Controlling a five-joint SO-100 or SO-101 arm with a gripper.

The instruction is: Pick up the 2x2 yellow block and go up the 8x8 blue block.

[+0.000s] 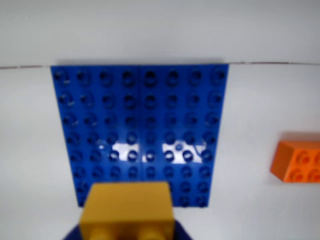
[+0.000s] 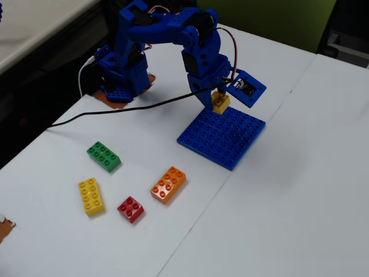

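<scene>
My gripper is shut on the 2x2 yellow block and holds it just above the far edge of the 8x8 blue block, a flat studded baseplate on the white table. In the wrist view the yellow block fills the bottom centre, blurred, with blue jaw parts at either side of it, and the blue baseplate spreads out beyond it. Whether the block touches the plate cannot be told.
An orange brick lies left of the baseplate in the fixed view and at the right edge of the wrist view. A green brick, a long yellow brick and a red brick lie further left. A black cable crosses the table by the arm base.
</scene>
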